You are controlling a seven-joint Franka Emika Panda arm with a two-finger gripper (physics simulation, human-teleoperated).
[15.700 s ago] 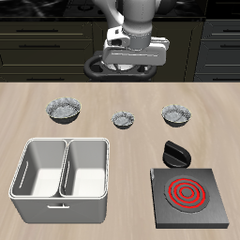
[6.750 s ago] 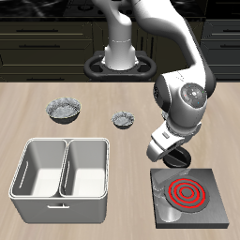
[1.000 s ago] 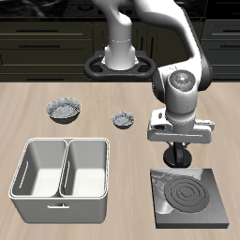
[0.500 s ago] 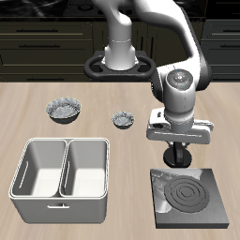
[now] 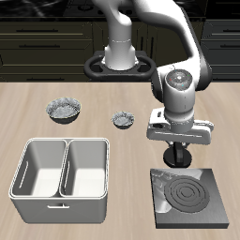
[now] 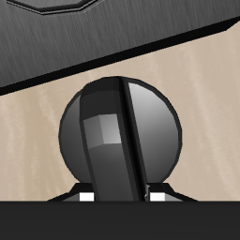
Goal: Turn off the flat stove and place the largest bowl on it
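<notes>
From the front, the flat dark-grey square stove [image 5: 190, 196] sits near the table's front edge with dark coil rings, and the two-finger gripper [image 5: 178, 157] hangs just above its back edge; whether the jaws are apart cannot be told. The largest speckled grey-white bowl [image 5: 64, 110] lies well apart, farther back. The wrist view shows the black round knob [image 6: 119, 133] with its upright ridge, close beneath the camera.

A white two-compartment bin [image 5: 61, 175] sits near the front edge of my desk [image 5: 28, 112]. Farther back I see a tiny bowl [image 5: 124, 118], apart from the bin.
</notes>
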